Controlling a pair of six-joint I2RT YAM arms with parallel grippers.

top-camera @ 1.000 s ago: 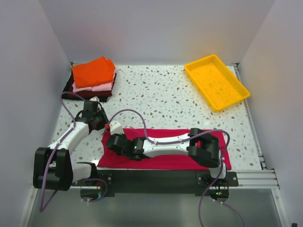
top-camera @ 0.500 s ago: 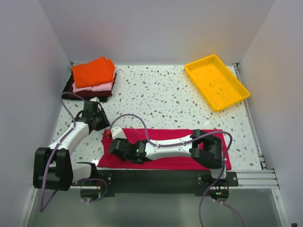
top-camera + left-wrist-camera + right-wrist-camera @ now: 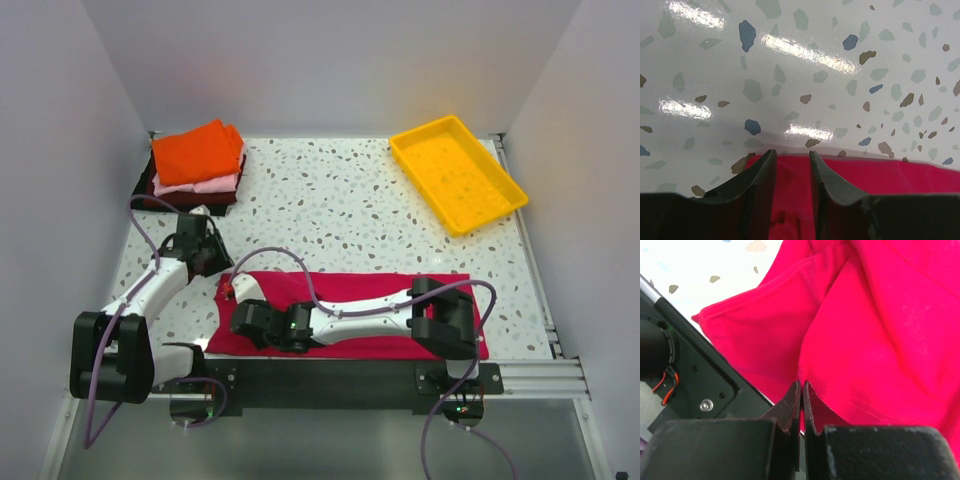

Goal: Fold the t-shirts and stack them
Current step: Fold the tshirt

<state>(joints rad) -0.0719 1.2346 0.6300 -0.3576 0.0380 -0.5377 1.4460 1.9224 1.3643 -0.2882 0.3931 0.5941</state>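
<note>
A crimson-magenta t-shirt (image 3: 345, 284) lies flat along the table's front edge. My right arm reaches left across it. My right gripper (image 3: 244, 321) is at the shirt's near left part, shut on a fold of the shirt's edge (image 3: 801, 371), as the right wrist view shows (image 3: 801, 386). My left gripper (image 3: 211, 262) is at the shirt's far left corner. In the left wrist view it (image 3: 791, 155) is open with a narrow gap, its fingers over the shirt's edge (image 3: 890, 175). Folded orange (image 3: 197, 152), pale pink (image 3: 218, 184) and dark maroon (image 3: 196, 198) shirts are stacked at the far left.
A yellow plastic tray (image 3: 457, 172) sits at the far right. The black mounting plate (image 3: 700, 375) and rail run just below the shirt's near edge. White walls close in both sides of the speckled table (image 3: 340, 210).
My right gripper has moved toward the front edge, pulling the shirt's left part with it. The left arm has hardly moved.
</note>
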